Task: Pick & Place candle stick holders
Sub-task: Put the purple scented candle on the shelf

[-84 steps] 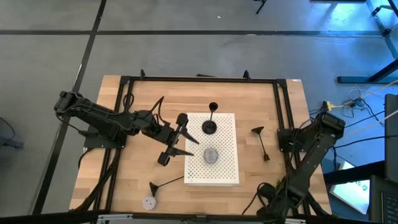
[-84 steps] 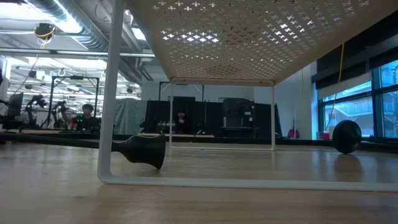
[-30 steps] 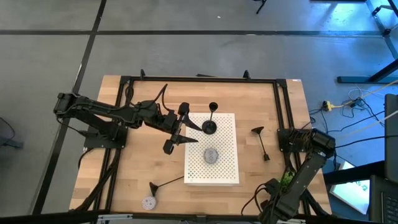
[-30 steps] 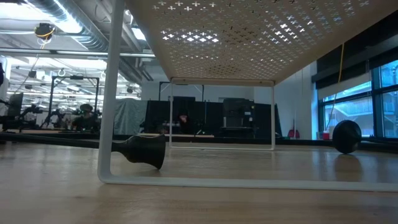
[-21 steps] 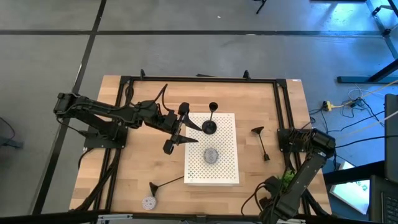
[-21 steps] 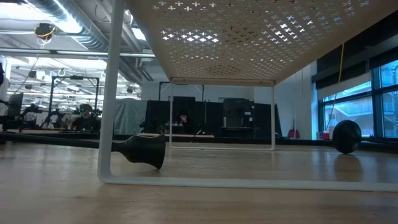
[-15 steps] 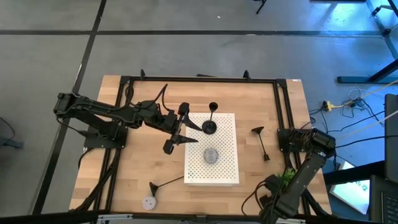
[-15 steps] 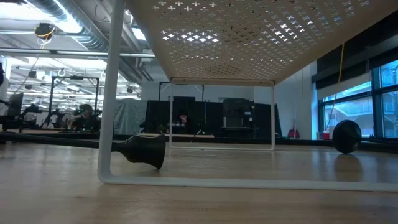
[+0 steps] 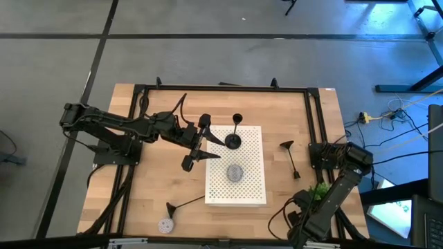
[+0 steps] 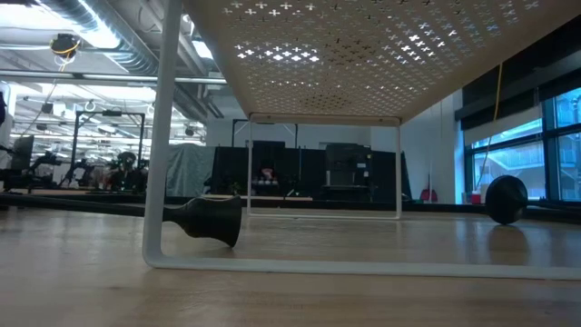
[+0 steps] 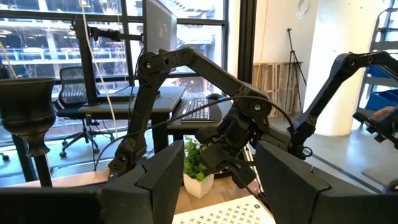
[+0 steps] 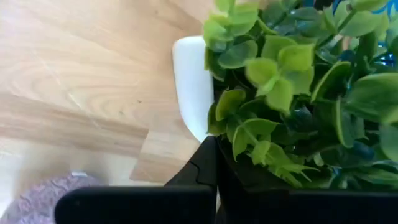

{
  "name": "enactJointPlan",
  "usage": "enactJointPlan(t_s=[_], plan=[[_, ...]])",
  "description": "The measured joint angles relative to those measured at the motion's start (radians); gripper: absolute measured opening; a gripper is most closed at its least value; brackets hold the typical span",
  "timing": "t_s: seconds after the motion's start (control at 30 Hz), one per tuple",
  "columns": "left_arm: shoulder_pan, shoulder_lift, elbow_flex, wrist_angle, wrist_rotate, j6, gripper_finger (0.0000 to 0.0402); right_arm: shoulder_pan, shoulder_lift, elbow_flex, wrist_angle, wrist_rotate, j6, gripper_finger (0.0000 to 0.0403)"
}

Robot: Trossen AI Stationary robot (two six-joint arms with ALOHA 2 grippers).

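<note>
A white perforated stand [image 9: 246,187] sits mid-table. One black candle stick holder [image 9: 234,140] stands upright by its round base on the stand's far end; its cup shows in the left wrist view [image 11: 25,106]. A second holder [image 9: 291,159] lies on its side on the table right of the stand. A third [image 9: 183,204] lies on its side at the near left; its cup shows in the low view [image 10: 213,221]. My left gripper [image 9: 210,147] is open and empty at the stand's left edge, just left of the upright holder. My right gripper [image 9: 315,200] hangs at the near right, over a plant.
A small green plant in a white pot [image 12: 193,87] stands at the table's near right, close under my right wrist. One grey round pad [image 9: 234,173] lies on the stand, another [image 9: 165,225] on the table near the front left. A black frame [image 9: 221,88] rims the table.
My right arm's wrist has shifted a little at the near right, and more of the green plant shows beside it. My left arm and the three holders have kept still.
</note>
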Motion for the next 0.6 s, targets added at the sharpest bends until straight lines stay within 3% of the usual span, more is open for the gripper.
enactJointPlan(t_s=[0.3,0.47,0.6], plan=[[0.0,0.0,0.0,-0.006,0.0,0.0,0.0196,-0.018,0.004,0.096,-0.128,0.021,-0.019,0.0001],[0.0,0.0,0.0,-0.01,-0.003,0.001,0.0196,-0.039,-0.01,0.183,-0.122,0.104,-0.08,0.0001],[0.0,0.0,0.0,-0.013,-0.004,0.0,0.0196,-0.045,-0.01,0.245,-0.105,0.081,-0.144,0.0001]])
